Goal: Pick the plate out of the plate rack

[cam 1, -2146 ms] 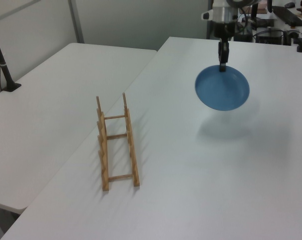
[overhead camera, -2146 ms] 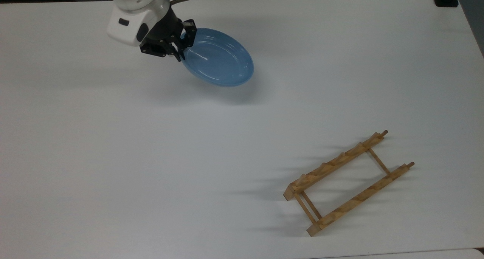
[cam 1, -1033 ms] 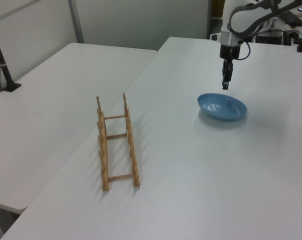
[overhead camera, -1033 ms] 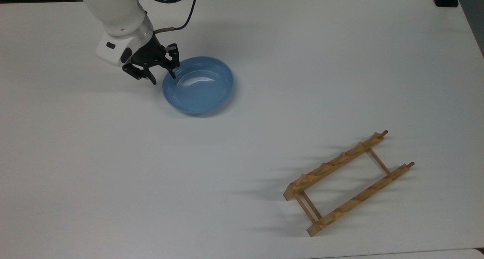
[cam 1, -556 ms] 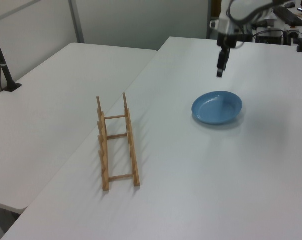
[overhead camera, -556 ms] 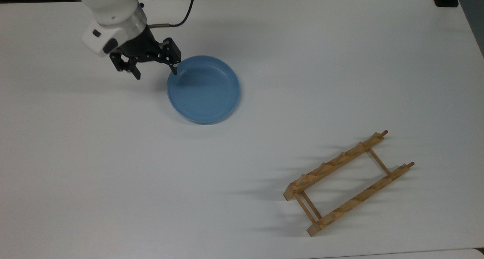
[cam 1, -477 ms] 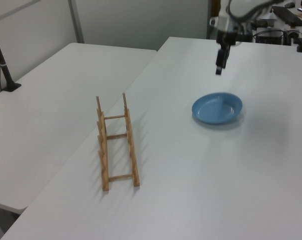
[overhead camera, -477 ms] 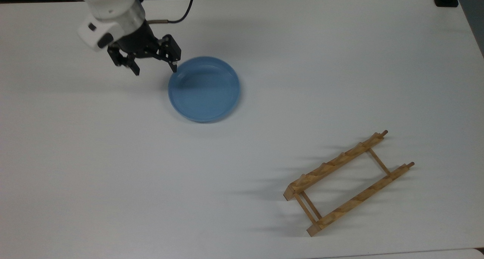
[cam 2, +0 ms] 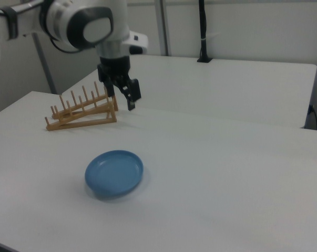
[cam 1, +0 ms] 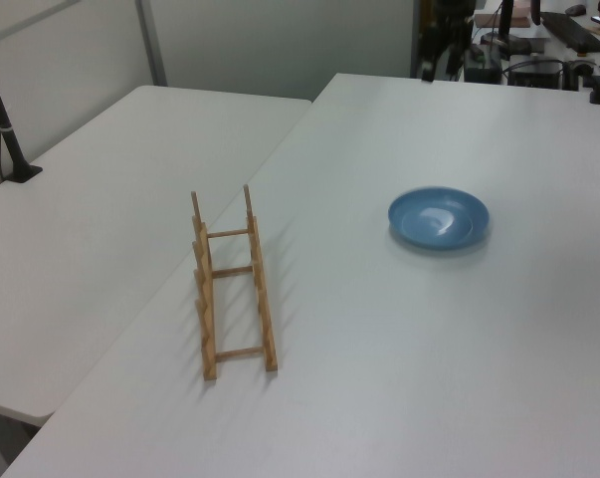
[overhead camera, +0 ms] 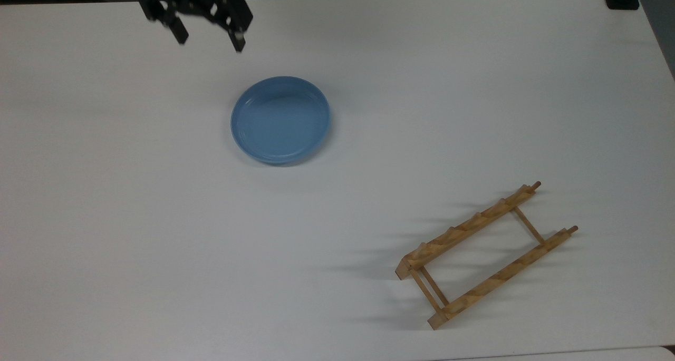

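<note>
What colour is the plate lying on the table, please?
Light blue and glossy; the plate shows best in the top view.

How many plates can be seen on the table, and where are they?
1. The blue plate lies flat on the white table, apart from the empty plate rack and below the open gripper in the top view. None looks hidden.

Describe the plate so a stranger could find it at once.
On the white table, look toward the pincer in the top view's upper left. The plate lies flat just below it, apart from the rack. It is the one round, glossy blue thing there.
</note>
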